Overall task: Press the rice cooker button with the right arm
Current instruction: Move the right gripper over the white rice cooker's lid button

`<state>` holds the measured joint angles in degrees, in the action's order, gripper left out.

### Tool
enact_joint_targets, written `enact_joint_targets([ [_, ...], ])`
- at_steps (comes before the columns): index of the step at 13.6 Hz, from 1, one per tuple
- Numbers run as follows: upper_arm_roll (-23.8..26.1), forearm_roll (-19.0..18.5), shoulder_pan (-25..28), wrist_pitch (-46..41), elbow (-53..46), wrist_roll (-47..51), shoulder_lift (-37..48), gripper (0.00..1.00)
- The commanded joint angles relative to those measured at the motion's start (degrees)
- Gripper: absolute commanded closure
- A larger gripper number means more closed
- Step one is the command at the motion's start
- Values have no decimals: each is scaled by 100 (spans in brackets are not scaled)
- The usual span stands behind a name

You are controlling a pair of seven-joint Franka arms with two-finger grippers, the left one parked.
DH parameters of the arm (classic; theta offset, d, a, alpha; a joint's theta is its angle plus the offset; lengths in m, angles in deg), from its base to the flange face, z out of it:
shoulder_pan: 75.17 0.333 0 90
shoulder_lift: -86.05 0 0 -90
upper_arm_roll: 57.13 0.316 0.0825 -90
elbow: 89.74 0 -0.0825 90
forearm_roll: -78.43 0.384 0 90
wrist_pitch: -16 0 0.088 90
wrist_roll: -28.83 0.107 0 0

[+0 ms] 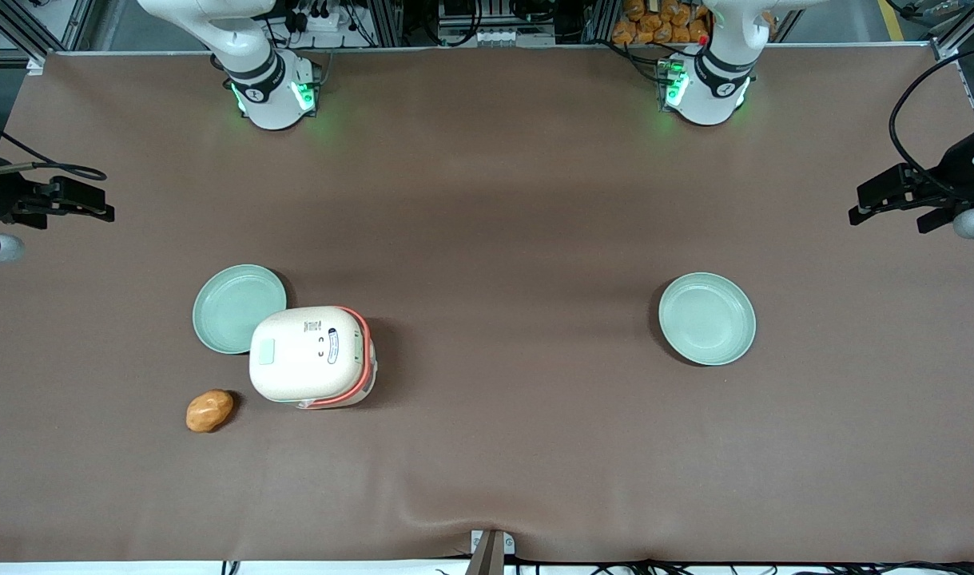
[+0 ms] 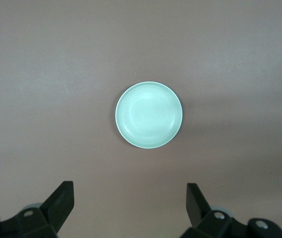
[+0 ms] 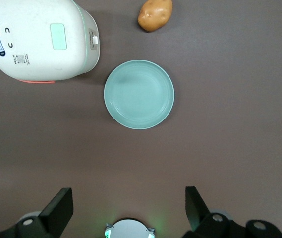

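Observation:
The rice cooker (image 1: pixel 311 355), cream-white with a coral-red band, stands on the brown table with its lid down. The lid carries a pale green square patch (image 1: pixel 266 351) and small printed labels. The right wrist view looks down on the rice cooker (image 3: pixel 39 39) from high above. My right arm's gripper (image 3: pixel 129 198) is open, its two black fingers wide apart with nothing between them. It hangs well above the table and apart from the cooker. In the front view the gripper (image 1: pixel 87 204) shows at the working arm's end of the table.
A pale green plate (image 1: pixel 239 309) (image 3: pixel 139 94) lies near the cooker, farther from the front camera. A potato (image 1: pixel 209 410) (image 3: pixel 155 14) lies beside the cooker, nearer that camera. A second green plate (image 1: pixel 706 319) (image 2: pixel 149 115) sits toward the parked arm's end.

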<state>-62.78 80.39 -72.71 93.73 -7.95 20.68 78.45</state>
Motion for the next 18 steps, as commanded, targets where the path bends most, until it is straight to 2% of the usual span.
enact_joint_targets([
  [1, -6, -108, 105, -5, 56, -12, 12, 0],
  [5, 2, -12, 395, 390, 65, 32, -172, 2],
  [6, 2, 32, 500, 548, 56, 41, -277, 17],
  [8, 2, 129, 667, 1092, 56, 32, -514, 55],
  [10, -6, 129, 904, 1645, 56, 32, -777, 70],
  [11, 2, 129, 966, 1831, 56, 41, -918, 84],
  [12, 2, 129, 1037, 2041, 56, 67, -1076, 93],
  [13, 2, 138, 1072, 2252, 56, 172, -1208, 99],
  [14, 2, 251, 1099, 2472, 56, 338, -1375, 100],
  [16, 2, 576, 1160, 2824, 56, 498, -1630, 100],
  [18, -6, 586, 1213, 3044, 65, 498, -1806, 100],
])
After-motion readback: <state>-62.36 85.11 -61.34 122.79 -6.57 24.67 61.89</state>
